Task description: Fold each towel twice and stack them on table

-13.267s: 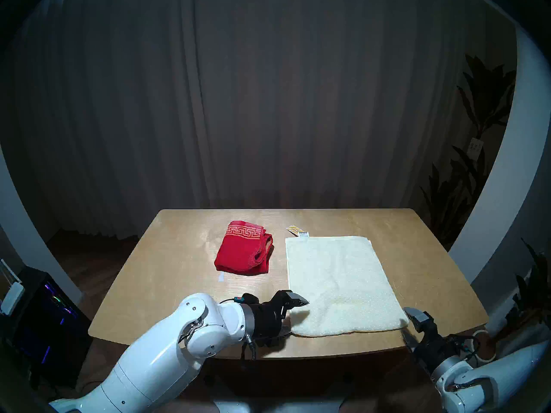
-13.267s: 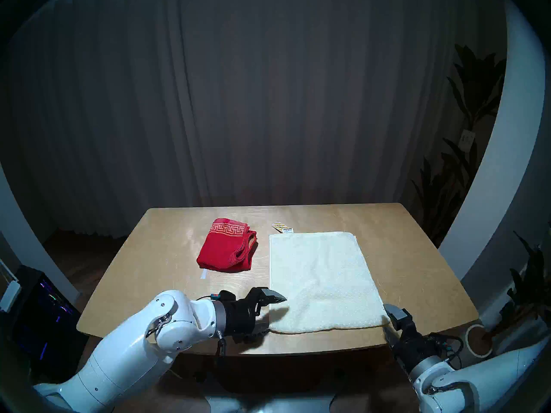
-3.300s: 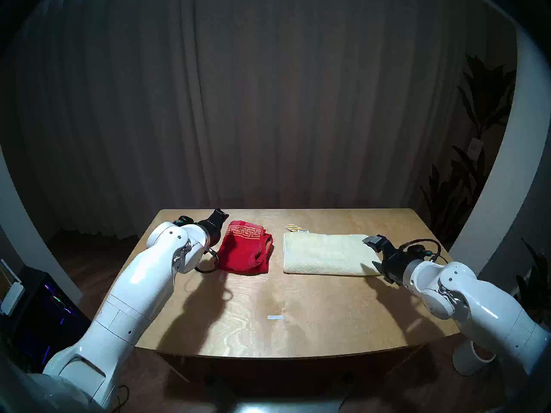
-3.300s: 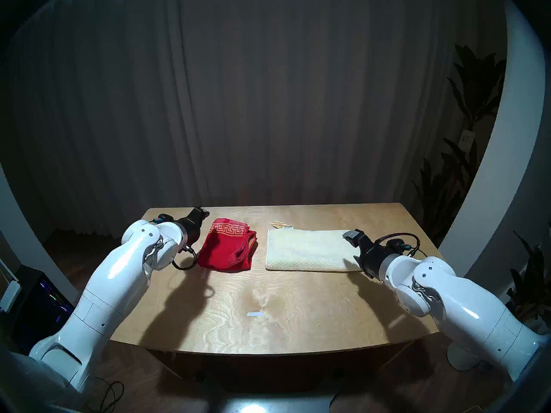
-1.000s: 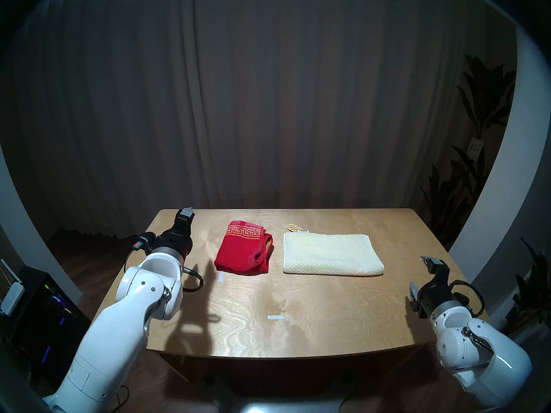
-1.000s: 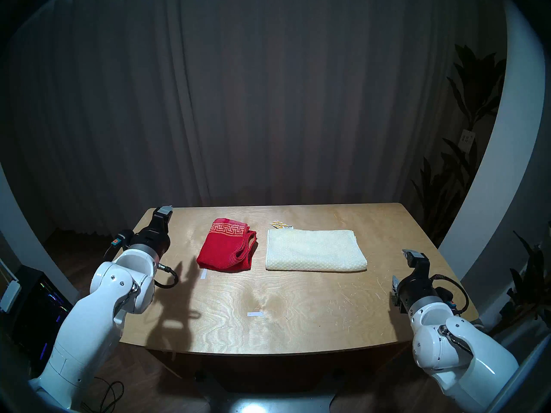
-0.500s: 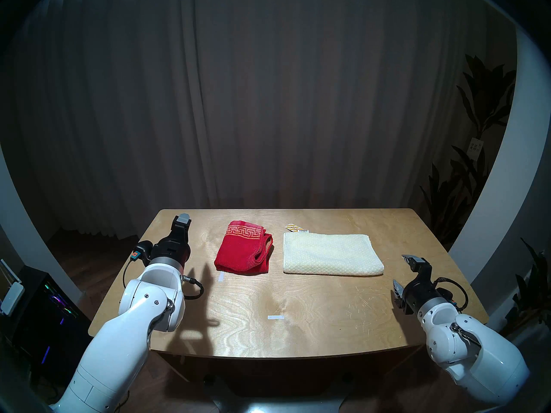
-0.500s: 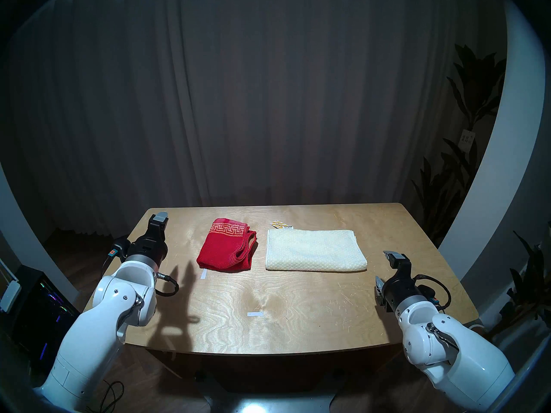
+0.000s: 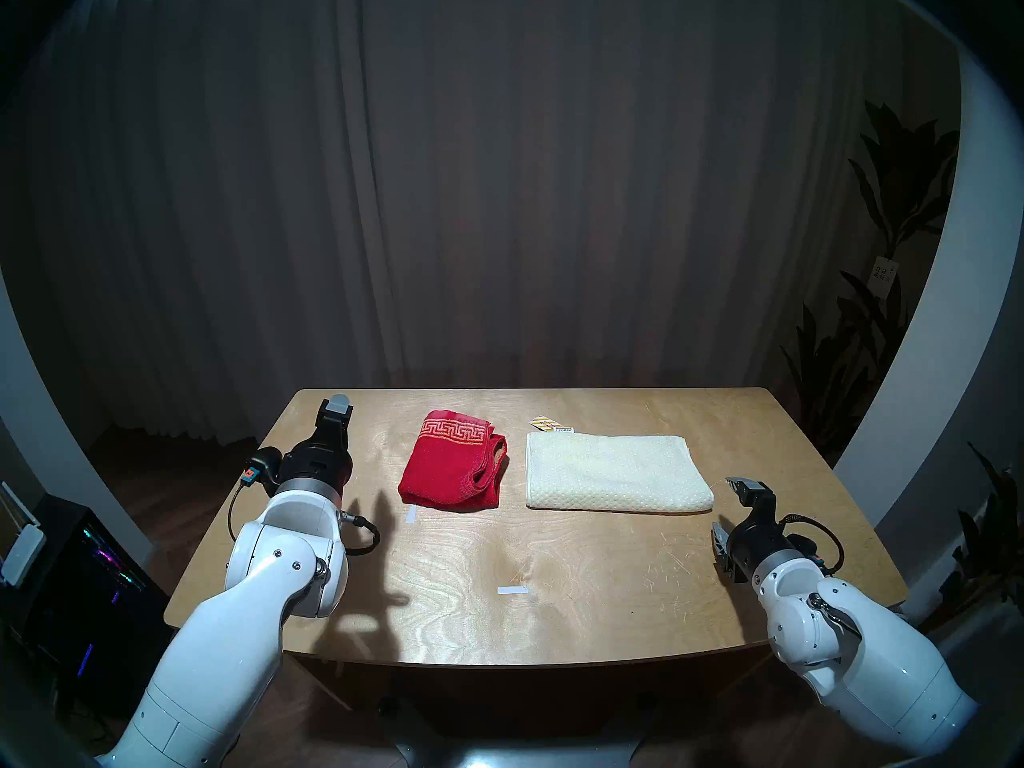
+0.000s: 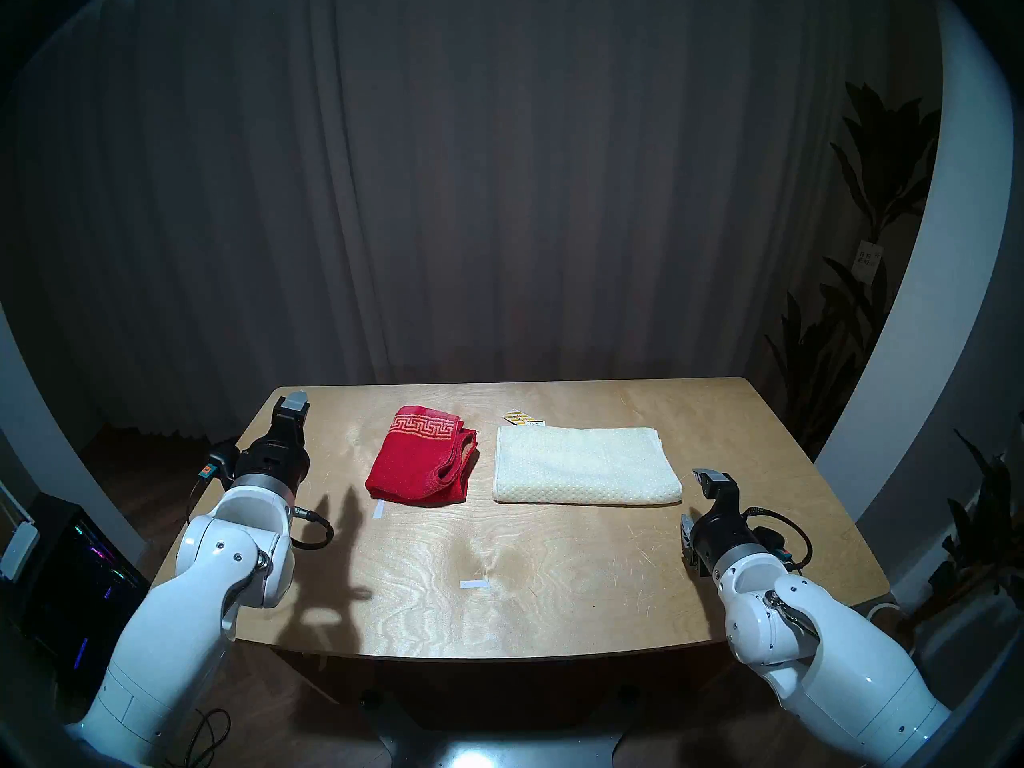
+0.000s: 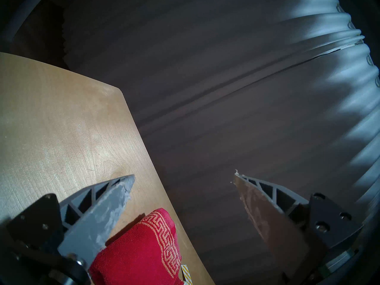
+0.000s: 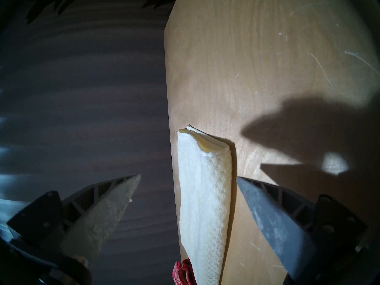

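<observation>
Your right claw (image 9: 731, 509) has slid in toward the cream towel (image 9: 615, 472) since a second ago. Your left claw (image 9: 336, 408) now keeps still over the far left corner of the counter (image 9: 554, 611).

Both claws are spread wide apart, and you hold nothing in either one. In the right wrist view, the two fingers (image 12: 111, 204) stand far from each other, with the cream towel lying past them, not between them. In the left wrist view, you see the same wide gap.

You can see the red towel (image 9: 453, 462) folded up near the back middle of the counter, with its gold key pattern at the far end. The cream towel lies folded just to its right, close but not touching. So the two towels are side by side, not stacked yet. A small striped tag (image 9: 551, 424) peeks out at the cream towel's far left corner.
</observation>
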